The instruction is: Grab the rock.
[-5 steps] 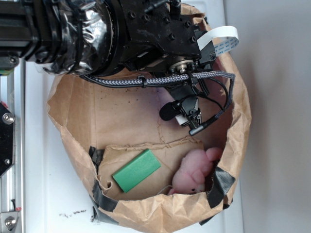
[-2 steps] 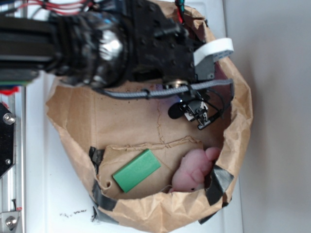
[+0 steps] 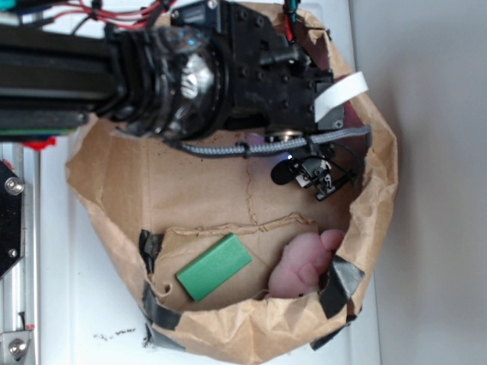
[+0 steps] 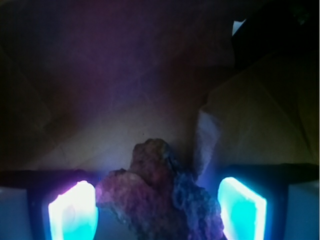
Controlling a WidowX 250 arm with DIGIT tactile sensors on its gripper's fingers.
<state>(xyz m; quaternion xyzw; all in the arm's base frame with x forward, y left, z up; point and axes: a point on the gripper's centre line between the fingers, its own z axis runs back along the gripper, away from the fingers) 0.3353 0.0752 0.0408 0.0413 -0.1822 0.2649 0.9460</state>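
Exterior view shows a brown paper bag (image 3: 114,190) lying open on a white table (image 3: 61,304), the black arm (image 3: 152,68) reaching into it. Well below the pincer, a pink plush toy (image 3: 304,266) and a green block (image 3: 214,267) lie on the bag's floor. Wrist view shows the pincer (image 4: 157,212) spread, the rock (image 4: 160,197) sitting between its glowing pads (image 4: 72,212), touching both.

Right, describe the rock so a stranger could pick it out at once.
Start at the brown paper bag and go under the black arm at its upper side. Between the glowing pads of the tool sits the rock: rough, lumpy and dark, unlike the smooth green block or the pink plush toy.
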